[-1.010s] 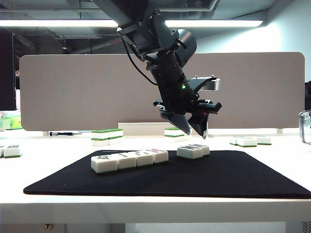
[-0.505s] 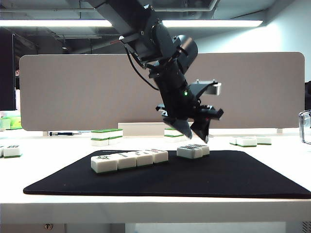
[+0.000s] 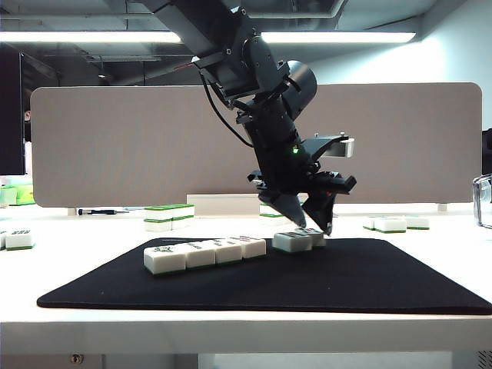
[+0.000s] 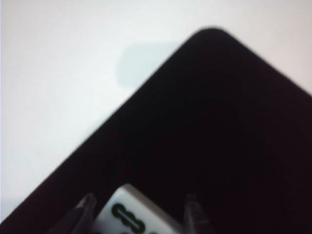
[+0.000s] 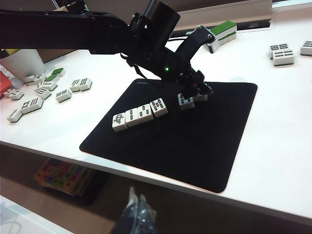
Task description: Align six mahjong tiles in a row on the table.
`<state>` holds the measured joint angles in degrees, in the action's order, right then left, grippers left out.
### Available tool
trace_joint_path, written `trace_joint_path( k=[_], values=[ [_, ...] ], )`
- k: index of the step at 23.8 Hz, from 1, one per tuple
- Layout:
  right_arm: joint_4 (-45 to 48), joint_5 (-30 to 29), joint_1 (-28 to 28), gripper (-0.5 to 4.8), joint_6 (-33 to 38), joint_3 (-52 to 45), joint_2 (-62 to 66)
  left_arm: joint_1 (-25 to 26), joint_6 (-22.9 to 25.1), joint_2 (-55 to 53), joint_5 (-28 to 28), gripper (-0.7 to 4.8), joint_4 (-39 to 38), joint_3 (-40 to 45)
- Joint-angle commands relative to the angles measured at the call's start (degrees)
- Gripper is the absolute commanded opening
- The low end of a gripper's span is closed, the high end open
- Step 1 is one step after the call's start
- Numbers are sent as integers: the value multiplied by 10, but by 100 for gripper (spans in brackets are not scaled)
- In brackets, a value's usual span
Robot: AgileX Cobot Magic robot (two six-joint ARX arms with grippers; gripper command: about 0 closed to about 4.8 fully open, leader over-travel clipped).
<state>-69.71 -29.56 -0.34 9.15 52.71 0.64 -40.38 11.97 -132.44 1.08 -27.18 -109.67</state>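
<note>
While the left end effector points steeply down over the black mat, we see its two fingers standing apart on either side of a mahjong tile; in the left wrist view the gaps between pads and tile are too blurred for us to say whether they press it or merely flank it. We count six mahjong tiles on the mat, all face up with white tops and thin green bases. Four of them touch side to side in a row near the mat's middle, and that row's long axis runs slantwise across the mat, rising toward the mat's far edge as it goes right in the exterior view. Each tile's own long axis lies crosswise to the row. Two more tiles sit just beside the row's right end, apart from it by a small gap and set a little nearer the mat's far edge, directly beneath the left end effector. The mat lies on the white surface. The right end effector hangs higher than the surface, well apart from the mat; we cannot tell how wide it stands.
</note>
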Motion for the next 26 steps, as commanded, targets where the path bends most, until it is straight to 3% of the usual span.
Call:
trace_joint_path(
  k=[1, 14, 21, 22, 24, 26],
  values=[
    [10, 1, 0, -1, -2, 2, -7, 1, 2, -1, -28, 238, -39, 2],
    [10, 16, 0, -1, -2, 2, -7, 0, 0, 41, -28, 238, -41, 1],
    [10, 16, 0, -1, -2, 2, -7, 0, -30, 96, -24, 243, -165, 2],
    [10, 16, 0, -1, -2, 2, -7, 0, -30, 96, -24, 257, -180, 2],
    [10, 16, 0, -1, -2, 2, -7, 1, -30, 92, -24, 342, -210, 2],
    [10, 16, 0, -1, -2, 2, -7, 1, -30, 86, -24, 370, -214, 2]
  ],
)
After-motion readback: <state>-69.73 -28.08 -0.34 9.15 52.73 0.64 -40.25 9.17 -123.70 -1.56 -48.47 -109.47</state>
